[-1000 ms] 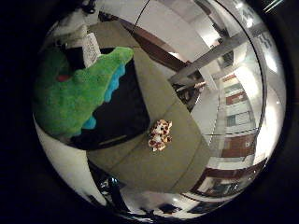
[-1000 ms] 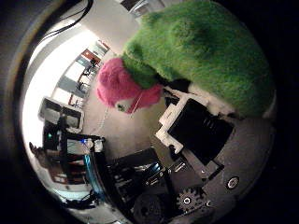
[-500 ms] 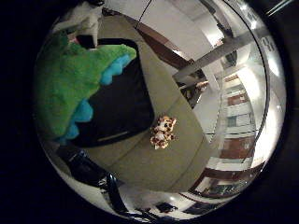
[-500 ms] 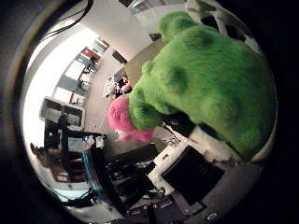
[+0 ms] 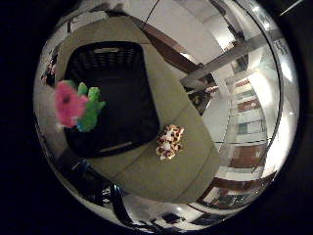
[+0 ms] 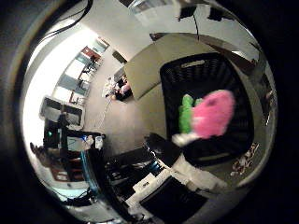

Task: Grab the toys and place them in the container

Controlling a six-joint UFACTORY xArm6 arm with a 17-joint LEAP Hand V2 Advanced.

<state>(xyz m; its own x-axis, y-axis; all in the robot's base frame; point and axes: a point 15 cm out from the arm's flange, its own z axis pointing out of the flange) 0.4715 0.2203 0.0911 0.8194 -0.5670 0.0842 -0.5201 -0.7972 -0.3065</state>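
Note:
A green and pink plush toy is in mid-air, falling, above the black mesh container, well away from my palm. In the little finger side view the same toy shows by one wall of the container. A small brown and white spotted toy lies on the olive table just outside the container's corner. My hand is high above the container; its white and black parts show at the edge of the thumb side view, open, with nothing between them.
The container stands on the olive table, which has bare surface around the spotted toy. Beyond the table's edges are the room's floor, desks and shelves, far below.
The green and pink toy, which filled the views close to my palm, has left my hand and is still falling toward the black container. The spotted toy has not moved.

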